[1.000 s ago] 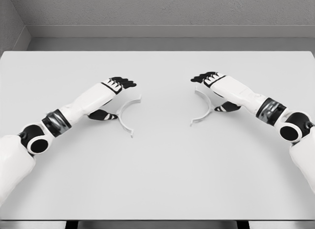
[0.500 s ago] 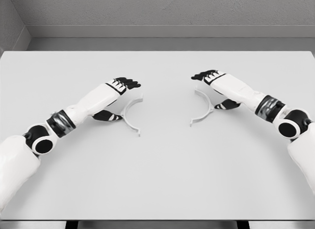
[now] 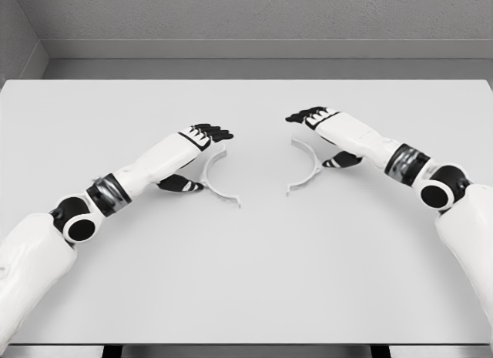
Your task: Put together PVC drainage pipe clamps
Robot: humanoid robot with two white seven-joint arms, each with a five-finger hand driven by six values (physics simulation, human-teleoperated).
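Two hands: both over the middle of the table, facing each other across a gap.
Left hand (image 3: 196, 146): arm enters from the lower left. Dark fingers (image 3: 214, 131) extend forward and lie close together above the upper end of the left clamp half. The dark thumb (image 3: 181, 186) is spread low, near the table, to the left of the arc.
Left hand grasp: the arc sits between fingers and thumb, just beside the palm. Whether the hand actually clamps it cannot be told from this view.
Left clamp half (image 3: 217, 182): thin white C-shaped piece on the table, open side facing right. Upper end near the fingertips, lower end pointing toward the table centre.
Right hand (image 3: 327, 136): arm enters from the right. Dark fingers (image 3: 304, 115) extend forward and together above the upper end of the right clamp half. The dark thumb (image 3: 341, 161) is spread low, to the right of the arc.
Right hand grasp: arc lies between fingers and thumb. Firm contact cannot be confirmed.
Right clamp half (image 3: 308, 167): thin white C-shaped piece, open side facing left, mirroring the other.
Relation of halves: open sides face each other; the two pieces are apart, not touching.
Table (image 3: 246, 281): plain light grey surface.
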